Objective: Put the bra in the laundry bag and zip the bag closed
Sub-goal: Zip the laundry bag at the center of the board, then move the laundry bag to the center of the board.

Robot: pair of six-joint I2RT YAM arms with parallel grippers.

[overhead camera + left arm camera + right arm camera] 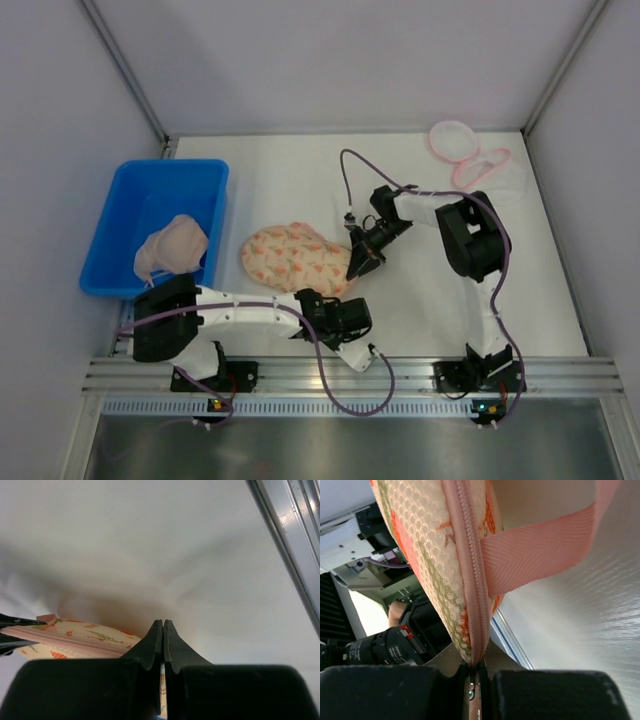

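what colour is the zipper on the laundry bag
Pale pink zipper on the laundry bag; the right wrist view shows it best.

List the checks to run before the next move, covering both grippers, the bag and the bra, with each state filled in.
1. Is the right gripper shut on the laundry bag at its zipper: ok.
2. Is the left gripper shut: ok.
3. Does the left gripper hold the bag: cannot tell.
4. Is the bra inside the bag: not ok; it lies in the blue bin.
5. Is the zipper open for loading: not ok along the stretch in the right wrist view.
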